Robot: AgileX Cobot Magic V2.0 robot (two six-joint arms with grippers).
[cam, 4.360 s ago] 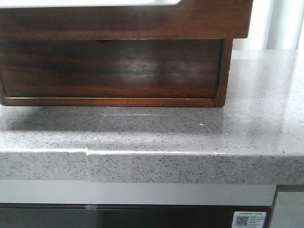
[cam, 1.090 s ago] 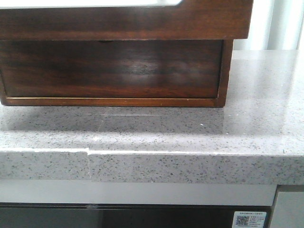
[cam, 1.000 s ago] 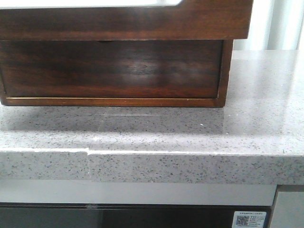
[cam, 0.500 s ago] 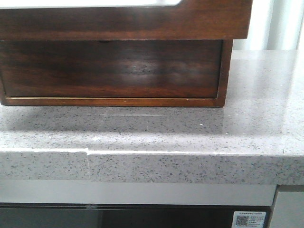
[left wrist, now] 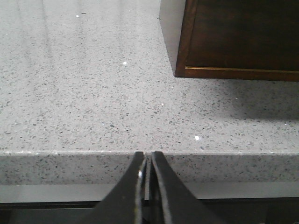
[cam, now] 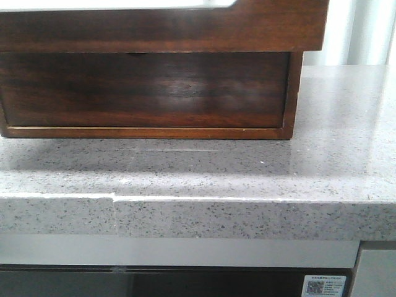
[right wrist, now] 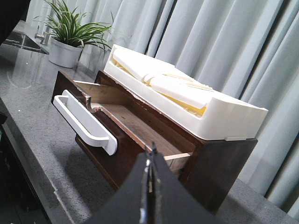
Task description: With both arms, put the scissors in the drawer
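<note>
The drawer (cam: 161, 28) stands pulled out of the dark wood cabinet (cam: 148, 93), overhanging its lower front. In the right wrist view the drawer (right wrist: 140, 125) is open, with a white handle bar (right wrist: 86, 123) on its front. A small dark thing with an orange spot (right wrist: 88, 101) lies inside, just behind that front; it is too small to say whether it is the scissors. My right gripper (right wrist: 150, 156) is shut, off the cabinet's corner, apart from it. My left gripper (left wrist: 147, 156) is shut and empty at the counter's front edge.
A grey speckled counter (cam: 322, 161) carries the cabinet. A white tray (right wrist: 187, 98) sits on top of the cabinet. A potted plant (right wrist: 70, 37) stands on the counter beyond it. Curtains hang behind.
</note>
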